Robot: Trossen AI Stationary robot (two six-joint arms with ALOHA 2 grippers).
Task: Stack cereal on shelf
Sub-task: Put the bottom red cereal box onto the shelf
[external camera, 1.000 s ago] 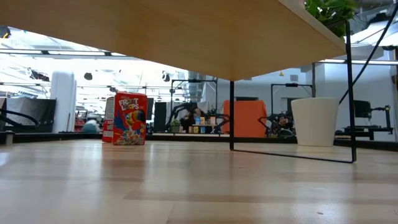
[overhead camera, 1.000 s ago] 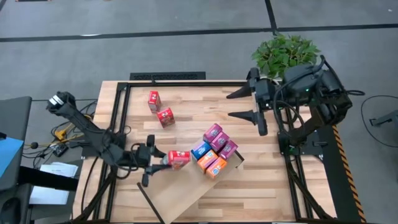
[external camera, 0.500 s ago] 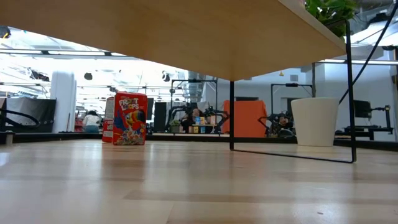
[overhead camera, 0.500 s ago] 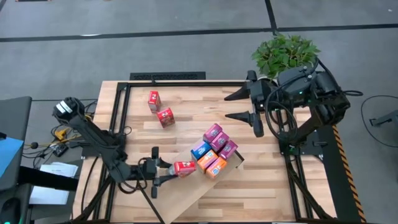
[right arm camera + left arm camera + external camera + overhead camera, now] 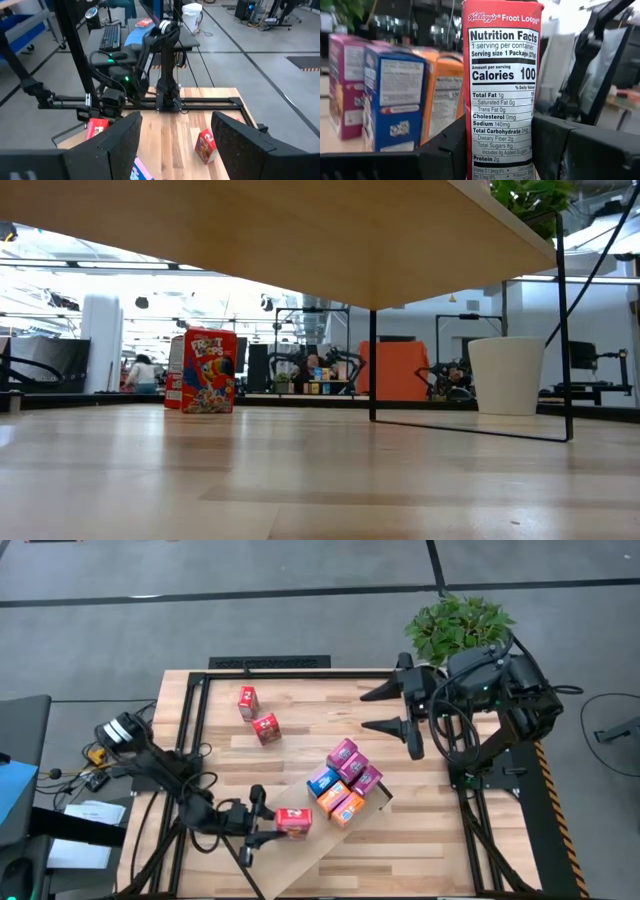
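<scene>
Grey floor (image 5: 300, 620), potted plant (image 5: 455, 625), bright workshop, orange chair (image 5: 395, 370).

Overhead light is even and bright on the tabletop (image 5: 300, 700) — soft, short shadows under my arms, no glare. Low view is backlit: windows behind blow out white, underside of the shelf (image 5: 330, 240) stays warm and dim, near wood blurred. Left wrist view: red cereal box (image 5: 502, 85) sharp — neighbouring boxes (image 5: 395, 95) soft. Right wrist view is evenly lit.
</scene>
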